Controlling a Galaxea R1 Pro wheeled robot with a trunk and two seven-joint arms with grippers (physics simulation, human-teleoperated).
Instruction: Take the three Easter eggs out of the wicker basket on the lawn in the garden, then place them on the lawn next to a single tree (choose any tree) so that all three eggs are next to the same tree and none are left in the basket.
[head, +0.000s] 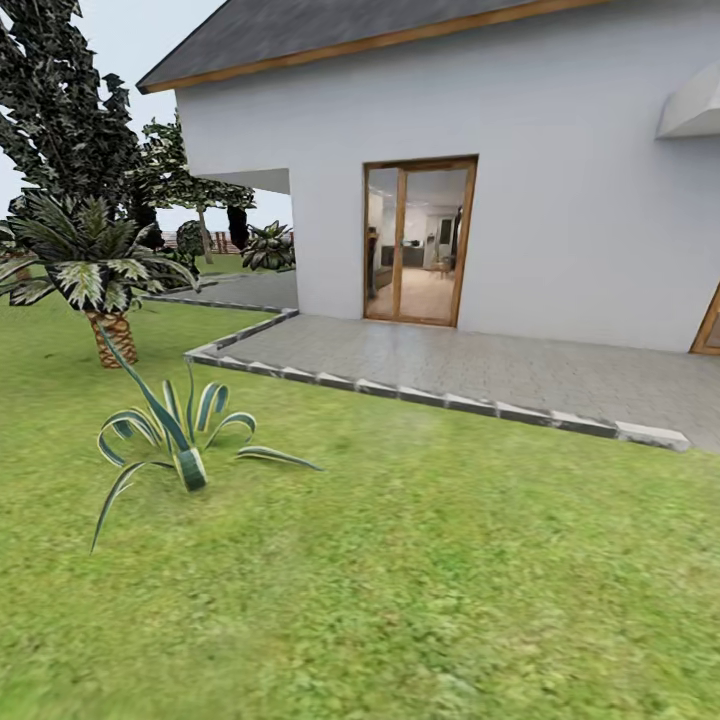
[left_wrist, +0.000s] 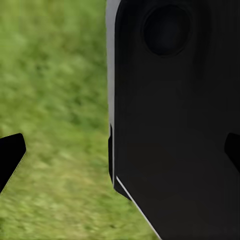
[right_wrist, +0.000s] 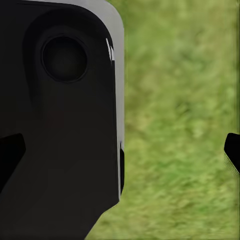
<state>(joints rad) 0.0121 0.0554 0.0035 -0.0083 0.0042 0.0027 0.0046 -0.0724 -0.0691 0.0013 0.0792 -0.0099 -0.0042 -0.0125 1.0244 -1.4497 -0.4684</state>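
A wide, mottled green lawn (head: 420, 580) fills the foreground of the head view. A spiky green-and-white striped plant (head: 185, 445) grows on it to the left, with a short scaly-trunked palm (head: 95, 270) behind and a tall dark-crowned tree (head: 55, 100) beyond. A grey paved patio (head: 480, 370) lies before a white house with wood-framed glass doors (head: 420, 240). Each wrist view looks down on blurred grass beside a black robot body panel (left_wrist: 175, 115). The left gripper (left_wrist: 120, 150) and right gripper (right_wrist: 120, 152) both have fingertips spread wide, empty.

Right end effector (right_wrist: 120, 152) hangs with its two dark fingertips (right_wrist: 11, 152) spread wide, nothing between them. A big black robot body panel (right_wrist: 65, 130) sits close beside one fingertip, blurred green lawn (right_wrist: 180, 115) beyond it.
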